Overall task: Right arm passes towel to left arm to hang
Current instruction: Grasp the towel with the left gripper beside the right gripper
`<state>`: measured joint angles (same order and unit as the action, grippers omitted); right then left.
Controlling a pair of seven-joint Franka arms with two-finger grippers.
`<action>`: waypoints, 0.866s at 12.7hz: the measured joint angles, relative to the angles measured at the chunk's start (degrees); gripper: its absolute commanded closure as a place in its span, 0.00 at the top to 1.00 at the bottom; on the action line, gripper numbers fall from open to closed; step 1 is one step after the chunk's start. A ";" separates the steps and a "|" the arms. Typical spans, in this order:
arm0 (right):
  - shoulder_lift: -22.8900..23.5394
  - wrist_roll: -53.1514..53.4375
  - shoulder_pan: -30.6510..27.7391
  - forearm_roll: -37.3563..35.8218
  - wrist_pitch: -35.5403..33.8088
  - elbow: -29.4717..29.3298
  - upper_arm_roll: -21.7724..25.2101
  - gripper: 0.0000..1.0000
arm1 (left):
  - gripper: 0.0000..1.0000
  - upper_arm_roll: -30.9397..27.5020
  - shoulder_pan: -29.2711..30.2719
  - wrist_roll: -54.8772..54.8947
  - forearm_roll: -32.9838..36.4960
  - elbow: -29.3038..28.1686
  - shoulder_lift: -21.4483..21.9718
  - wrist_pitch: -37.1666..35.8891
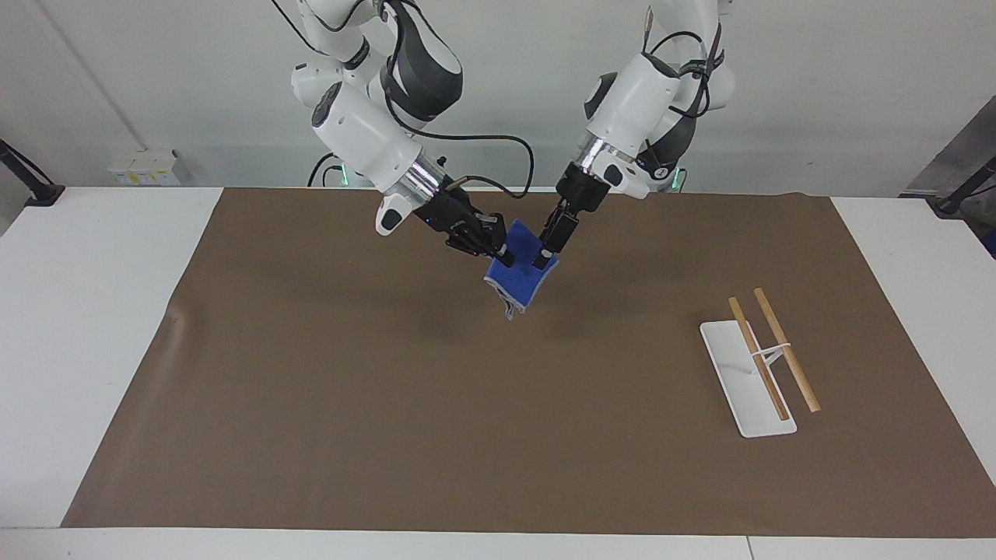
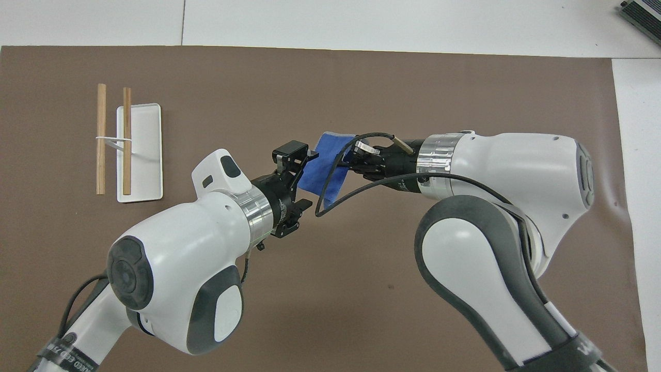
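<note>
The blue towel [image 1: 520, 281] [image 2: 321, 166] hangs in the air over the brown mat's middle, toward the robots' end. My right gripper [image 1: 503, 253] [image 2: 352, 160] is shut on one upper corner of it. My left gripper [image 1: 542, 258] [image 2: 308, 178] stands open at the towel's other side, its fingers straddling the free edge without closing on it. The cloth's lower corner droops below both grippers, clear of the mat.
A white rack base [image 1: 743, 389] [image 2: 147, 155] with two wooden bars [image 1: 786, 350] [image 2: 101, 137] stands on the brown mat [image 1: 389, 404] toward the left arm's end. A black cable [image 2: 330, 199] loops above the right wrist.
</note>
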<state>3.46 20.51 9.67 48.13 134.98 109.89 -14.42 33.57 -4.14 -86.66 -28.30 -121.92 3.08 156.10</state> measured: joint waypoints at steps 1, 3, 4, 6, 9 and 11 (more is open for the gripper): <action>0.00 0.00 0.00 0.00 0.00 0.00 0.00 0.00 | 1.00 0.10 0.00 -0.08 0.00 -0.01 -0.19 0.50; 0.00 0.00 0.00 0.00 0.00 0.00 0.00 0.00 | 0.76 0.10 0.05 -0.10 0.00 -0.01 -0.59 1.22; 0.00 0.00 -0.02 0.00 -0.08 0.00 0.00 0.00 | 0.61 0.10 0.09 -0.09 -0.01 -0.01 -0.85 1.52; 0.00 0.00 -0.11 0.00 -0.21 0.00 0.01 0.00 | 0.35 0.09 0.21 0.22 -0.01 -0.01 -1.13 1.66; 0.00 0.00 -0.12 0.00 -0.22 0.00 0.02 0.00 | 0.04 0.09 0.35 2.62 0.00 -0.02 -1.19 1.67; 0.00 0.00 -0.12 0.00 -0.22 0.00 0.02 0.00 | 0.00 0.09 0.37 3.88 -0.01 -0.03 -1.32 1.66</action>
<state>3.46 20.51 9.55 48.13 134.76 109.89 -14.40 33.67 -3.76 -82.78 -28.30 -121.95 1.76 157.76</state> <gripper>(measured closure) 0.960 0.855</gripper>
